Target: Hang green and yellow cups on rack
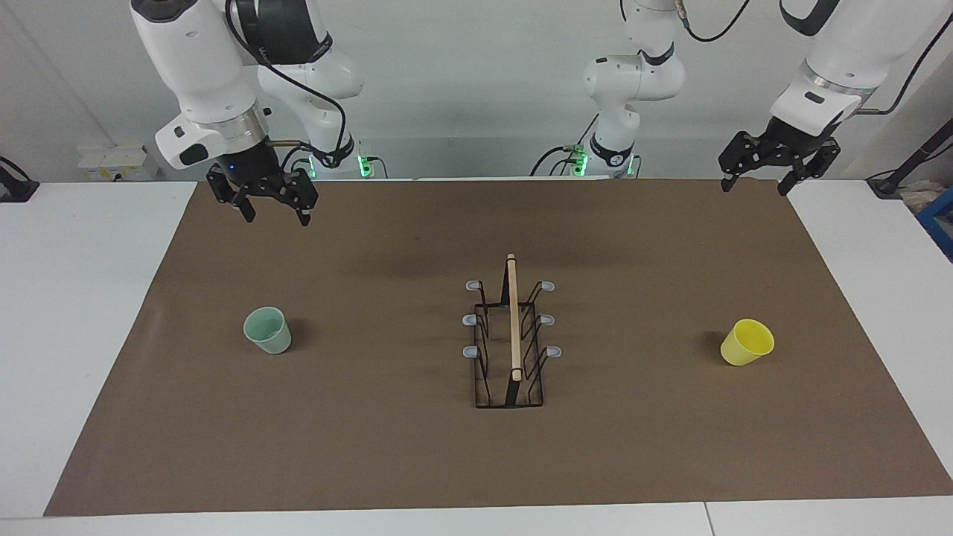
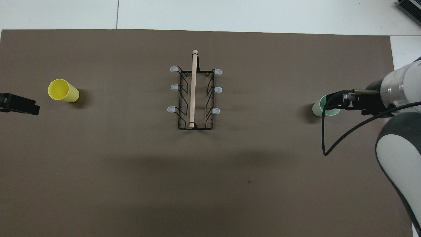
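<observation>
white wall [image 1: 461, 89], white table [image 1: 89, 298], brown mat [image 1: 372, 417]

Layout on the mat [image 1: 387, 461]: rack [image 1: 511, 350] at centre, its rod handle [image 1: 513, 316] running away from the robots. One cup [image 1: 267, 330] stands toward the right arm's end, the other cup [image 1: 747, 342] toward the left arm's end, both well apart from the rack.

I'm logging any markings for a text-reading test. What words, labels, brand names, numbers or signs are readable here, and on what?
None readable: the green cup, yellow cup, rack and brown mat show no text.
Right arm: a faint mark, too small to read.
</observation>
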